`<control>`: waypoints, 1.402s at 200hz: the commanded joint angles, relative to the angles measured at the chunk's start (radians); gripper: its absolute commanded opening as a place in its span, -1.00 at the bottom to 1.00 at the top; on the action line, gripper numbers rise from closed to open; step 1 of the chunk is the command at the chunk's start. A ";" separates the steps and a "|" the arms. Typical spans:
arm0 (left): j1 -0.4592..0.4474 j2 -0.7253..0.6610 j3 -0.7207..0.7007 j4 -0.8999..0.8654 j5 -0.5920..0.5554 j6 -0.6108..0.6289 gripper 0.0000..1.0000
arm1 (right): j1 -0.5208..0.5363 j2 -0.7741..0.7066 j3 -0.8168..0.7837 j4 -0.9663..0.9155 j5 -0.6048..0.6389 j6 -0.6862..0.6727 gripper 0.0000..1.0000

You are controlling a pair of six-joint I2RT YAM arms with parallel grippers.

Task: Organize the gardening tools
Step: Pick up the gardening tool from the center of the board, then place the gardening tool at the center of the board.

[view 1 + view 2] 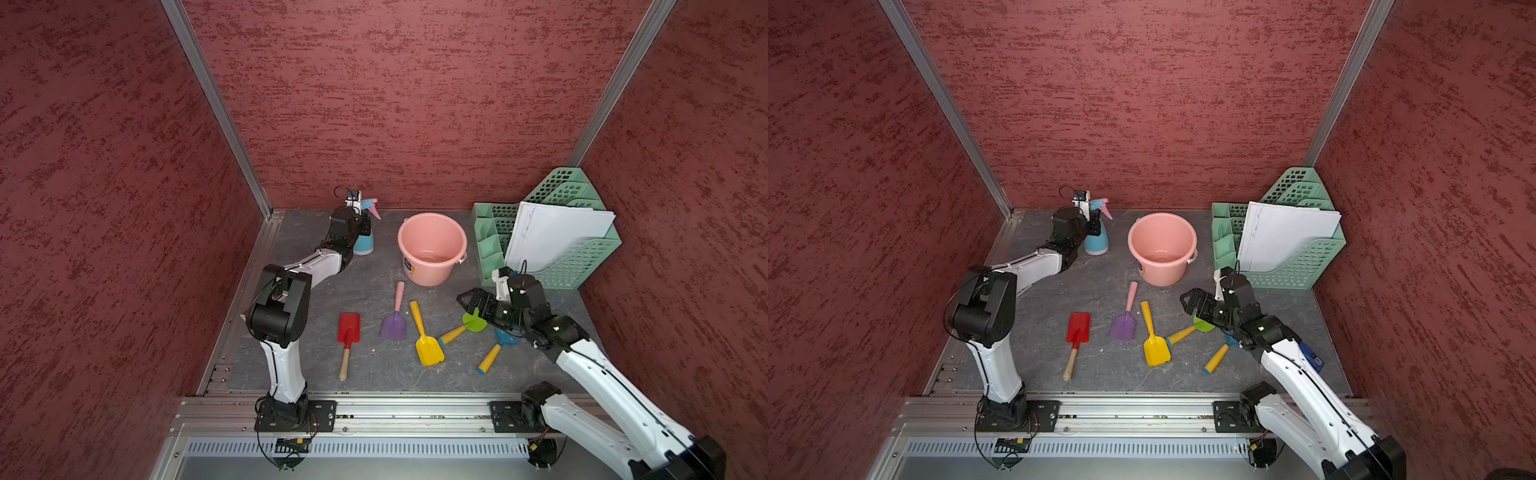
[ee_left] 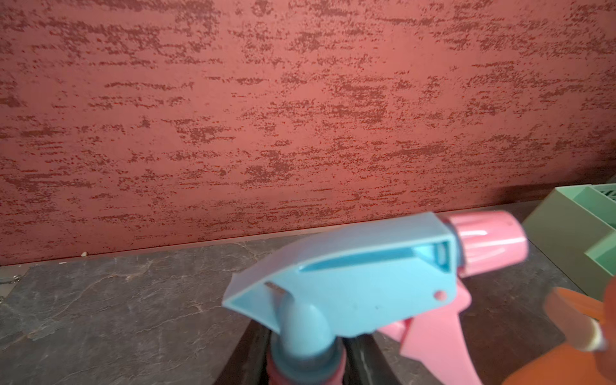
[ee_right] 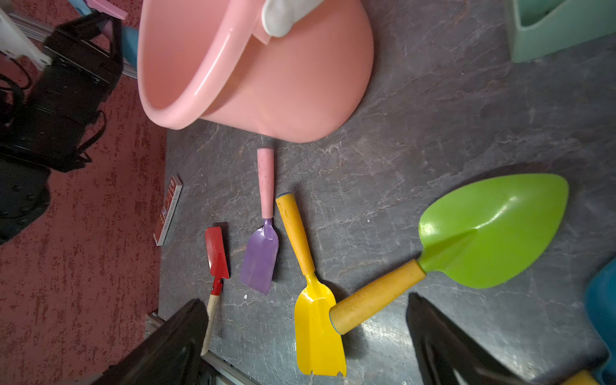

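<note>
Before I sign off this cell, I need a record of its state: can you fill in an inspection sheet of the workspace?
Surface: grey stone-look tabletop, bare between items.
Job's things: spray bottle upright at the back; red spade, purple scoop, yellow shovel, green trowel and blue shovel lie flat in front.
Clutter: pink bucket, empty; mint rack holding white sheets; red printed strip at the table edge by the wall.
Hands: left hand shut on the spray bottle's neck; right hand open above the green trowel.
Cables: black cables loop at the arm bases, off the tabletop.
Surroundings: red textured walls on three sides; aluminium rail in front.
</note>
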 commanded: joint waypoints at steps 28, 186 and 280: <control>0.005 0.072 -0.040 0.377 -0.045 0.059 -1.00 | 0.008 -0.022 -0.030 0.110 -0.008 -0.009 0.97; 0.007 0.212 -0.107 0.658 -0.113 0.105 -1.00 | 0.008 -0.007 -0.088 0.221 -0.010 0.008 0.97; 0.000 0.237 -0.138 0.684 -0.153 0.097 -0.29 | 0.007 -0.016 -0.091 0.220 -0.005 0.012 0.97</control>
